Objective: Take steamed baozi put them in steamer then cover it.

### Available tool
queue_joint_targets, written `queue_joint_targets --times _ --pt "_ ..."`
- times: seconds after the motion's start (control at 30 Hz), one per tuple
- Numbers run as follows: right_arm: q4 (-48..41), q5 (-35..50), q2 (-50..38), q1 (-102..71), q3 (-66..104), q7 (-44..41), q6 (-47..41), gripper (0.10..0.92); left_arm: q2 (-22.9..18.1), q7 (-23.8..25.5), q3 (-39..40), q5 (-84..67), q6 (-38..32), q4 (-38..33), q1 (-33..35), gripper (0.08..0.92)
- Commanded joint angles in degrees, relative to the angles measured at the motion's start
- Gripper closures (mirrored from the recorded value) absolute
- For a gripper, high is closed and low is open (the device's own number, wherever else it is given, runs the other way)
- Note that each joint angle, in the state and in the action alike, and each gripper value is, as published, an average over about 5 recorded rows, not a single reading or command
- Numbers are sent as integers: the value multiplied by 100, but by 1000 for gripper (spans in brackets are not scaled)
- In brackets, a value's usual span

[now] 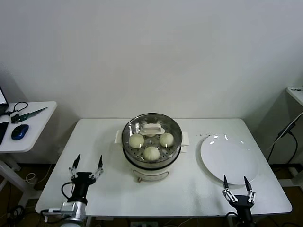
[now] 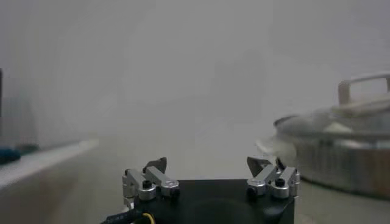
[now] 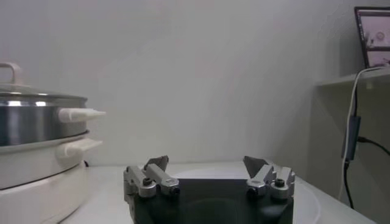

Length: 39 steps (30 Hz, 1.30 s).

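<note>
Clear glass is already over the buns: the round clear glass cover with its white handle sits on the round shiny steel steamer on its white pot base in the middle of the white table. Through the glass I count three small cream-white steamed baozi on the perforated floor; a fourth one may hide under the handle, I cannot tell. The flat white plate beside the steamer carries nothing. My left gripper hovers near the front left of the table, fingers spread and holding nothing. My right gripper hovers at the near edge of the plate, also spread and empty. I judge the task finished, nothing is left to do
</note>
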Motion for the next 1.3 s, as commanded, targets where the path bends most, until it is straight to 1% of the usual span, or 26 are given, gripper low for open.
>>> queue_joint_targets --times 0.03,1.3 --pt "-76 43 -38 -9 -59 -57 29 203 -48 -33 -124 -440 -739 800 270 177" --pt "-75 -6 -13 -2 -120 -76 -11 203 -97 103 -102 -461 -758 638 310 177"
